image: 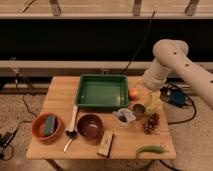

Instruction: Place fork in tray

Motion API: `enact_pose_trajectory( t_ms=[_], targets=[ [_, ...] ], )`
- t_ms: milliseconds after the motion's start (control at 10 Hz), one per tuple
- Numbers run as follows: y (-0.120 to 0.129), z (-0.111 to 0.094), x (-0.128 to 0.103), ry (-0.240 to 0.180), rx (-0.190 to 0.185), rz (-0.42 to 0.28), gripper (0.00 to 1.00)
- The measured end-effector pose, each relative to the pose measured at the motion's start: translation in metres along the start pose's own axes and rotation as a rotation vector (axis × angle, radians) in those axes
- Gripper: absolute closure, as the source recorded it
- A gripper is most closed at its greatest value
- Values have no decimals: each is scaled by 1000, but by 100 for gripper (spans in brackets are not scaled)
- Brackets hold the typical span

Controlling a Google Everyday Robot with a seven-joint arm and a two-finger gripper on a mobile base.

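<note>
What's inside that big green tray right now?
Nothing: the tray shows a bare green floor, with nothing covering it. The fork lies on the table, front-left of the brown bowl. The gripper hangs right of the tray, over the table's right side.

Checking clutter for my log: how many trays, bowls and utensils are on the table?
Trays: 1, the tray
Bowls: 2, orange bowl and brown bowl
Utensils: 2, the fork and white-handled utensil
Total: 5
The end effector hangs over the table's right side.
</note>
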Motion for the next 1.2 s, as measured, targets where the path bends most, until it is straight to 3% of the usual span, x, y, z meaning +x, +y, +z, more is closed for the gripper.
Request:
enact_pose_trajectory(
  t_ms=[200,600,900,1000,1200],
  targets=[
    [-1,0,-2,10,4,-10,20],
    [-4,9,-38,56,20,-140,20],
    [-24,32,-94,98,15,-287,20],
    [-40,44,-124,111,12,-350,20],
    [-56,57,-157,128,8,-420,20]
  ],
)
